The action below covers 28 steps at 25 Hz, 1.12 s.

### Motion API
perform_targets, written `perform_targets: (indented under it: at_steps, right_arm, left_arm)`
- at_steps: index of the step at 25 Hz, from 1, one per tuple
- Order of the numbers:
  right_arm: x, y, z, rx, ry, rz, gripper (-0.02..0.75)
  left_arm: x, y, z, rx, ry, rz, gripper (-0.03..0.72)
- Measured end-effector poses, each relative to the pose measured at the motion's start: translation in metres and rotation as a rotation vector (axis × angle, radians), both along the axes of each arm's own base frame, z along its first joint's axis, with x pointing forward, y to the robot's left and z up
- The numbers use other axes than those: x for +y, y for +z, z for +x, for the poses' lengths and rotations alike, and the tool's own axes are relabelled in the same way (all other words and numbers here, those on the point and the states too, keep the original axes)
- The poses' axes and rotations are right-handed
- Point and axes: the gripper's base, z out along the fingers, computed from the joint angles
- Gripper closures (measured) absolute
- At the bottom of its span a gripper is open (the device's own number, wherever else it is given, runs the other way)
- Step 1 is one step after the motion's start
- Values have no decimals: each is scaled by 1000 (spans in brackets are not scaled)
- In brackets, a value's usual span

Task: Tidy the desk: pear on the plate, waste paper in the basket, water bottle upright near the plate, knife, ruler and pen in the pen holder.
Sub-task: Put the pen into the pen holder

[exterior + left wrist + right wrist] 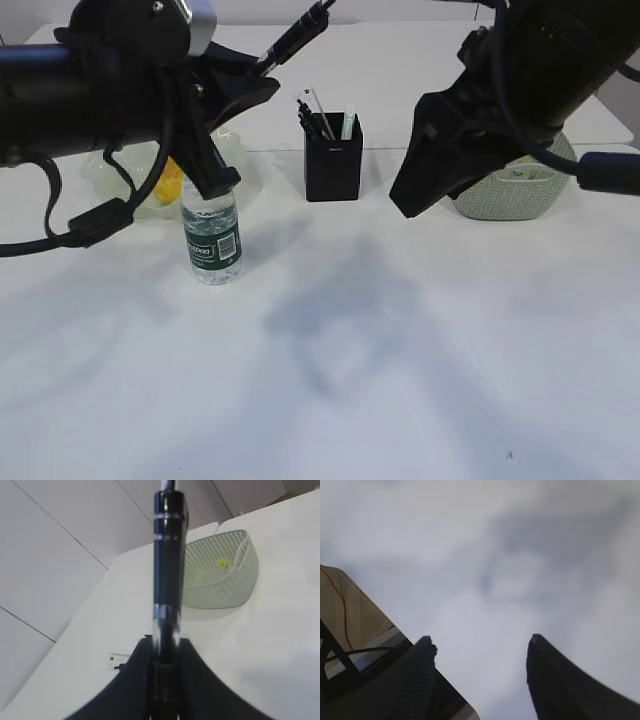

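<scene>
My left gripper is shut on a black pen, held up in the air left of the black pen holder. A clear ruler and other slim items stand in the holder; I cannot pick out the knife for sure. The water bottle stands upright in front of the pale-green plate, which holds the yellow pear. The sage-green basket holds a yellow scrap of waste paper. My right gripper hangs open and empty beside the basket.
The left arm and its cable hang over the plate and partly hide it. The right arm covers part of the basket in the exterior view. The table's edge shows in the right wrist view. The clear ruler's printed end sticks out of the pen holder.
</scene>
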Motion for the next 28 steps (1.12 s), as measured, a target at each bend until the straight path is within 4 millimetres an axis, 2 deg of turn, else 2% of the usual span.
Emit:
perform_targets:
  at_steps: [6, 10, 14, 20, 28]
  right_arm:
    - [-17, 0, 8, 9, -87, -9, 284]
    - [-26, -3, 11, 1, -149, -78, 284]
    - [-32, -4, 13, -11, -186, -132, 284]
    - [-33, -4, 14, -14, -194, -145, 284]
    - [-36, -5, 14, -21, -208, -176, 284]
  left_arm:
    - [-5, -8, 12, 70, 52, -196, 620]
    - [-8, -10, 18, 74, 73, -301, 620]
    - [-13, -2, 29, 65, 87, -344, 620]
    - [-30, 15, 58, 10, 91, -437, 621]
    - [-57, 10, 99, -28, 65, -550, 621]
